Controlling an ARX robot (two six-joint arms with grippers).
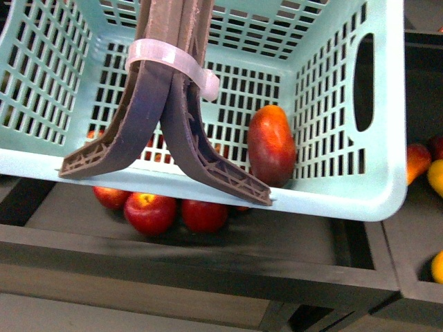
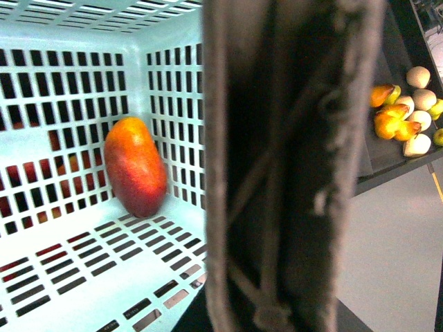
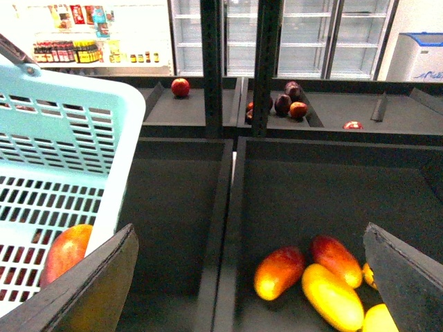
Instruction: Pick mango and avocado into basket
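Light blue lattice plastic fills most of the front view: the basket (image 1: 346,187) hangs tilted above a dark display bin (image 1: 208,256), with its near rim lowest. Two brown handles (image 1: 159,104) rise together from that rim and run out of the top of the view. In the left wrist view they are a blurred brown mass right in front of the lens. The left gripper cannot be made out there, so its grip cannot be told.

The right gripper (image 3: 249,235) is spread wide and holds nothing. Its dark fingers (image 3: 83,290) sit at either side of the right wrist view, above a second bin and just beside the basket's outer wall.

The mango (image 1: 271,145) — dark red with an orange blush — stands nearly upright on the basket floor, leaning into a corner against the lattice wall.

Under the basket, a cluster of red apples (image 1: 150,211) lies in the bin. Several red-orange and yellow mangoes (image 3: 332,297) lie loose in the second bin. A white tie (image 1: 166,55) binds the two handles together.
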